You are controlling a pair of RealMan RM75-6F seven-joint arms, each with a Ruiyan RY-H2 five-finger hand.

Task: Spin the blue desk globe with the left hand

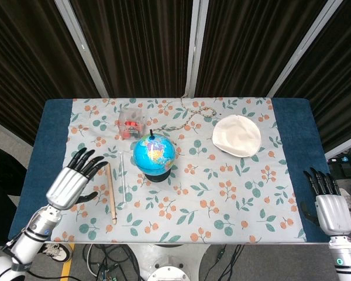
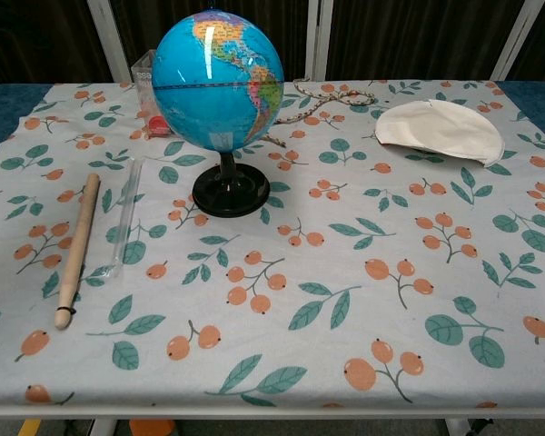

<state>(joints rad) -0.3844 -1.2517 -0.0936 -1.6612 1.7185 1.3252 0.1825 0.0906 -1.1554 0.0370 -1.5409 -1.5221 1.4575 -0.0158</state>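
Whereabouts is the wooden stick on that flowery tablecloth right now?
In the head view the wooden stick lies left of the blue globe, beside a clear tube, with the robot's left hand just to its left.

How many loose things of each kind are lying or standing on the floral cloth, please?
Blue desk globe on black stand: 1
Wooden stick: 1
Clear thin tube: 1
White round cloth piece: 1
Clear small box: 1
Braided cord: 1
Total: 6
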